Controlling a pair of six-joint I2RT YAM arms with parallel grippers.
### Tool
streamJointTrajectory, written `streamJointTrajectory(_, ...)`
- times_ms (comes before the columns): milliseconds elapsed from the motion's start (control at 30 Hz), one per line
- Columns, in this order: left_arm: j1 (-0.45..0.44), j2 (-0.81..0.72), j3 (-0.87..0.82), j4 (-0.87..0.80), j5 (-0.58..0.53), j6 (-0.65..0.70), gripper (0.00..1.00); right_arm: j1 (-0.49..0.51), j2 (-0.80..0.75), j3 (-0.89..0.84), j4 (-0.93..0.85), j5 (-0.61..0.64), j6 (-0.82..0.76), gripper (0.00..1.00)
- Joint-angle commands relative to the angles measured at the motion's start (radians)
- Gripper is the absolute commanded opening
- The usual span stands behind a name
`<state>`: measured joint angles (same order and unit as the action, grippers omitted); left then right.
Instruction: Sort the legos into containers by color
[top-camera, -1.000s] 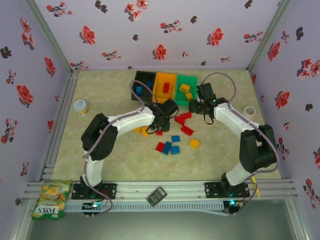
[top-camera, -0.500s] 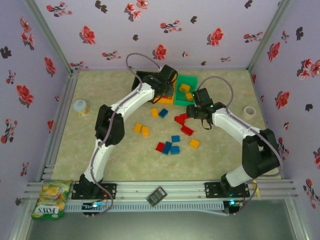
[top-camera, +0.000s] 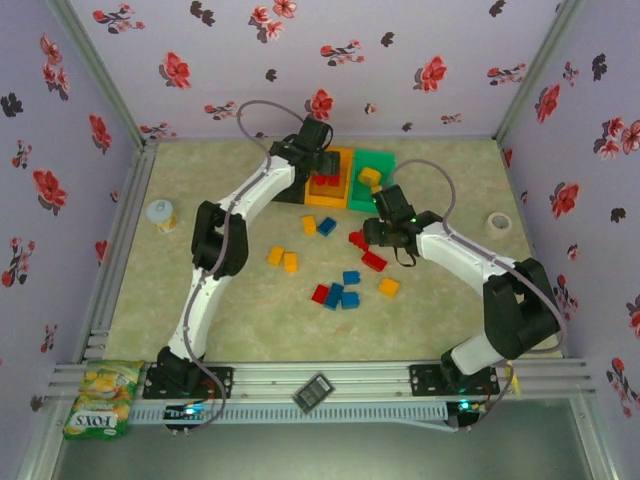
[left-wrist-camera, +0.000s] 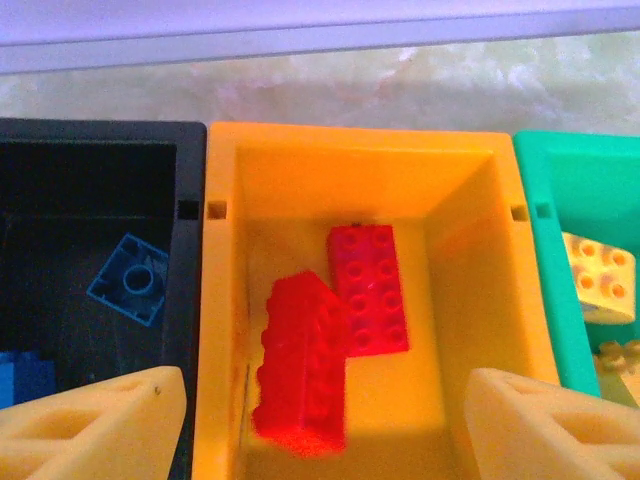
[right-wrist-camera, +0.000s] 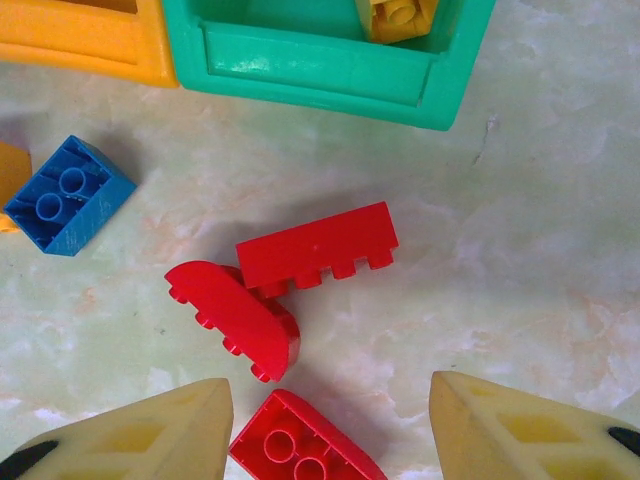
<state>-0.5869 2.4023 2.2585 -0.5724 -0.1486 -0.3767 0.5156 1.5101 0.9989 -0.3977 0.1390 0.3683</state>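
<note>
Tabletop (right-wrist-camera: 560, 250) — red legos (right-wrist-camera: 315, 250) between right fingers (right-wrist-camera: 150, 440)

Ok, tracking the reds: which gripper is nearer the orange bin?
Left. The left gripper hovers directly over the orange bin; the right gripper hangs over red bricks on the table.

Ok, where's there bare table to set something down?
Bare: the near strip between the loose bricks and the rail, and the far right corner between the green bin and the tape roll. Crowded: the middle, where those bricks lie.
</note>
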Motion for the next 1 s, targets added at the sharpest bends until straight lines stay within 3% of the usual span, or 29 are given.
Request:
streamJointTrajectory(0, -0.014, -0.143, -0.070, 0.029, 0.020, 0.028, 0.75, 0.012, -0.009, -0.014, -0.021, 0.030, 0.009, 0.55)
streamJointTrajectory(500, -0.028, -0.609, -0.628, 0.119, -0.004, -0.062, 0.75, 0.084, 0.005, -0.071, -0.120, -0.030, -0.033, 0.58)
streamJointTrajectory(733, -0.026, -0.685, -0.694, 0.069, -0.063, -0.056, 0.77, 0.096, 0.057, -0.057, -0.144, -0.012, -0.051, 0.65)
streamJointTrajectory(967, -0.026, -0.699, -0.703, 0.057, -0.077, -0.052, 0.77, 0.103, 0.139, -0.013, -0.149, 0.019, -0.088, 0.65)
